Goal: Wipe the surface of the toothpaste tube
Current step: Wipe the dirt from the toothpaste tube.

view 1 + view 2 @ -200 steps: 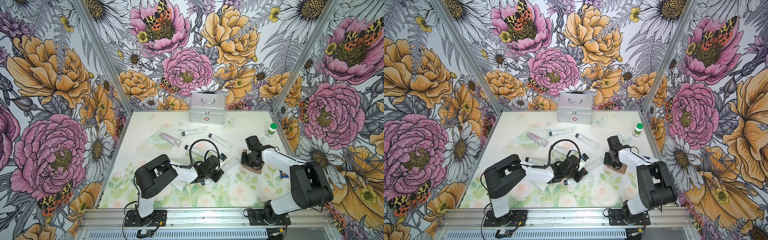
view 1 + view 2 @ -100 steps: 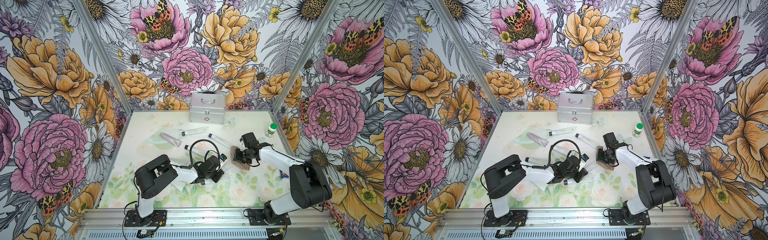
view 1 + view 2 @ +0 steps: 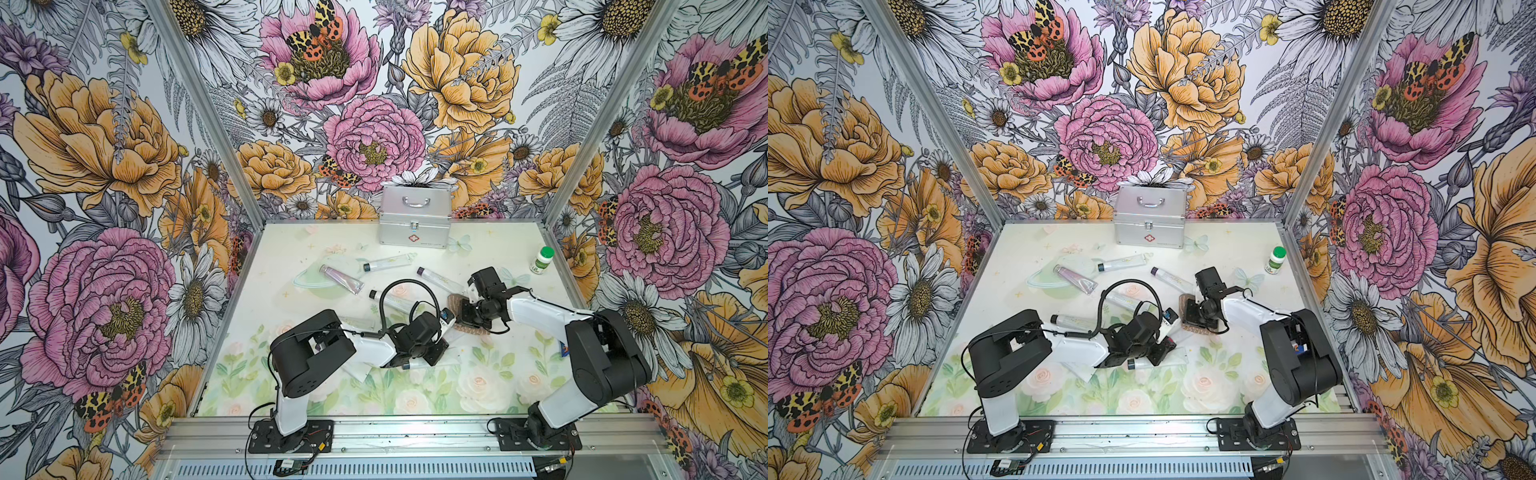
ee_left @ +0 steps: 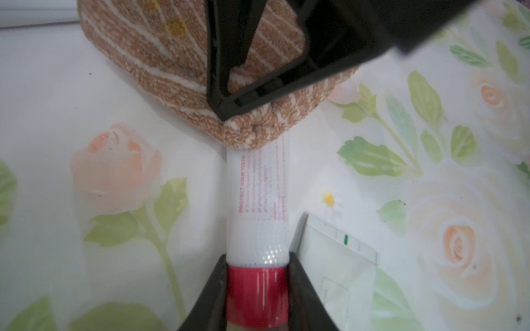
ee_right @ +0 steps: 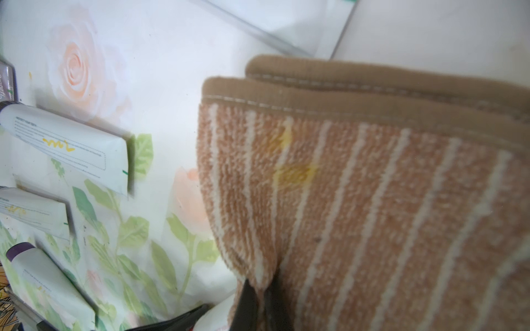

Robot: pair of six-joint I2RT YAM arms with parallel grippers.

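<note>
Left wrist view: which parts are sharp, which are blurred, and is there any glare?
In the left wrist view the tube print is fairly sharp, its red cap shows glare streaks, and the right fingers over the towel are blurred.

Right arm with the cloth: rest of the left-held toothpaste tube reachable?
Probably yes. The cloth in the right gripper overlaps the far end of the toothpaste tube; its body is bare down to the left gripper at the cap.

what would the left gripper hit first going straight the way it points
Probably the striped towel, held by the right gripper over the far end of the toothpaste tube in the left gripper.
</note>
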